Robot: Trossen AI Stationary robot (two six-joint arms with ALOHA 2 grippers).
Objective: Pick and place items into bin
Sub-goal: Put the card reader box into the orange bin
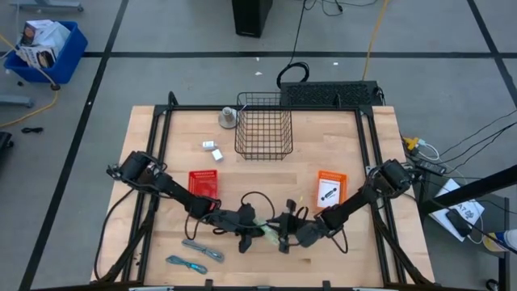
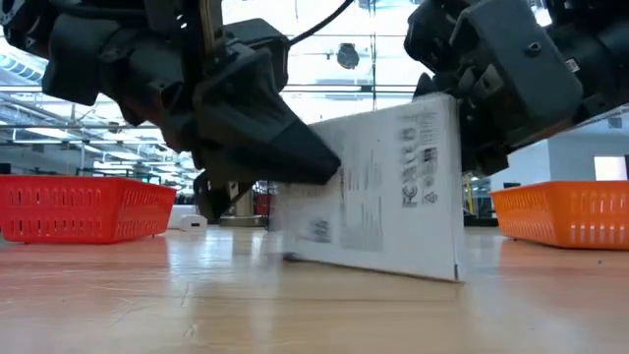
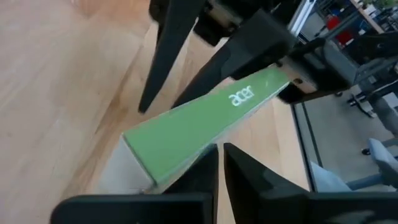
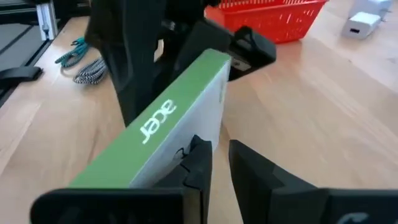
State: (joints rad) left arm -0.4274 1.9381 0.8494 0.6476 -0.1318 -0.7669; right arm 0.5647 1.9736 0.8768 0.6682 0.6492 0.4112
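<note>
Saw green-topped box (image 2: 393,197) tilted on edge at front middle of surface (image 1: 339,162), between left end effector (image 1: 252,229) and right end effector (image 1: 284,234). Could not tell whether either gripped it. Read "acer" only in wrist views, printed white face only low; from above, mostly hidden under arms.

Box (image 4: 168,118): flat, white faces with fine print, green "acer" edge; tilted on one corner, near table edge. White blocks (image 1: 212,149) loose beside wire bin (image 1: 264,125). Grey cord (image 1: 203,249), teal cord (image 1: 186,263) near edge.
</note>
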